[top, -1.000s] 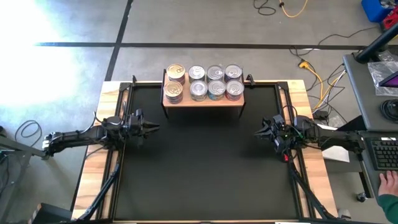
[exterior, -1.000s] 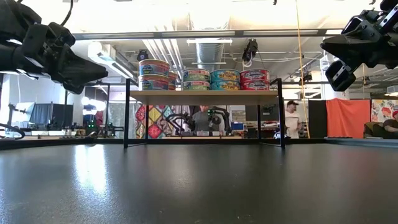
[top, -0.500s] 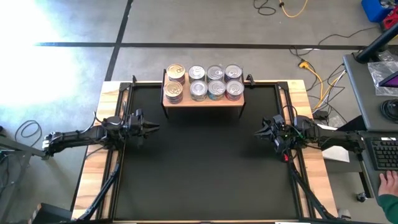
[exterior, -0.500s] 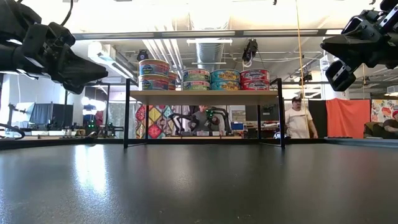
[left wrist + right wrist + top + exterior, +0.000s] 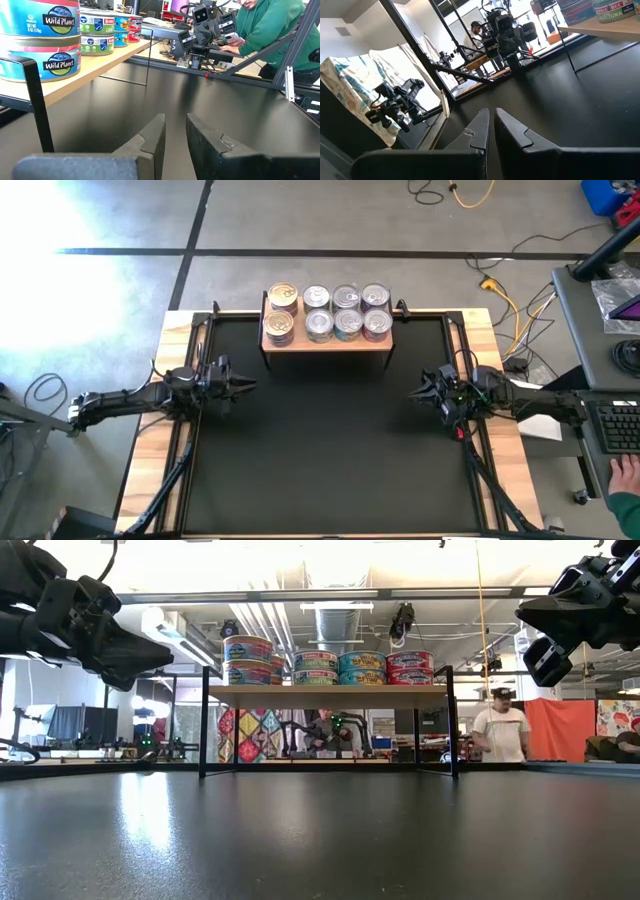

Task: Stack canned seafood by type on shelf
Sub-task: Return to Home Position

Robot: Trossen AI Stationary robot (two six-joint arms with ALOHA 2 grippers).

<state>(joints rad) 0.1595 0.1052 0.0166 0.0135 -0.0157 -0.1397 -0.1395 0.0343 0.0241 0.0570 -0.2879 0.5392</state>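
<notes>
Tins (image 5: pixel 331 312) stacked in pairs — on shelf (image 5: pixel 325 340).

Cans (image 5: pixel 330 667) stacked on shelf (image 5: pixel 327 691) — both pincers raised.
</notes>
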